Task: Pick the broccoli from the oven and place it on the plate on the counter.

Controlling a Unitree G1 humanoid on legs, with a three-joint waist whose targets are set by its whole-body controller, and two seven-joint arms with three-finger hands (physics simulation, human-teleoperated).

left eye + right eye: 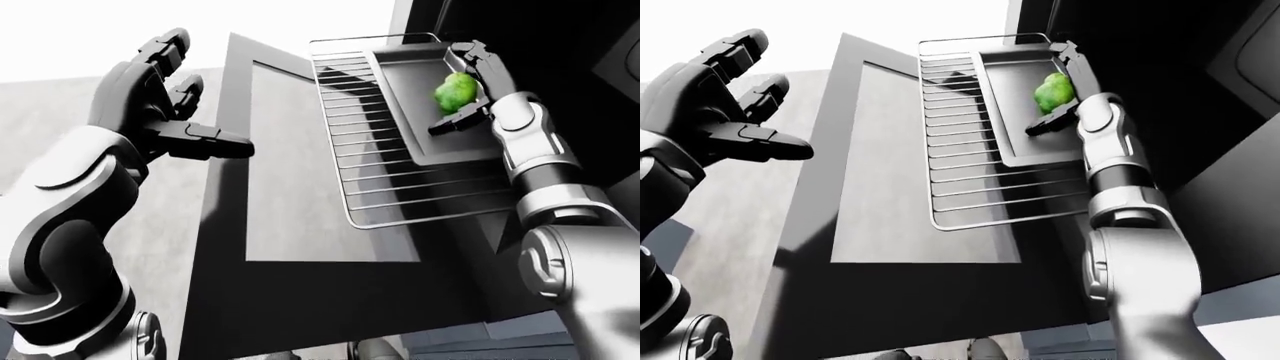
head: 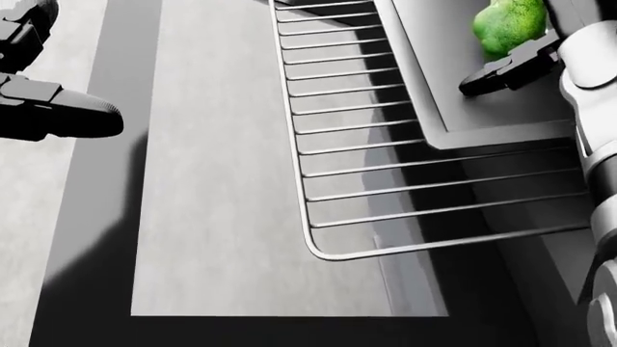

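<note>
**Right hand around the broccoli on the oven tray**

Left-eye view: the broccoli sits on a grey baking tray in the upper right of the frame, the tray resting on a pulled-out wire rack. The right hand reaches in from the right, 2 fingers curling over the top of the broccoli and the thumb lying just under it; whether it truly grips cannot be told. The left hand hangs spread, holding nothing, at upper left, beside the lowered oven door.

Head view: the broccoli shows at the top right edge, the dark thumb touching its lower side. The rack's bars fill the centre.

Right-eye view: the same layout, with the left hand's 3 fingers plainly splayed at upper left.
</note>
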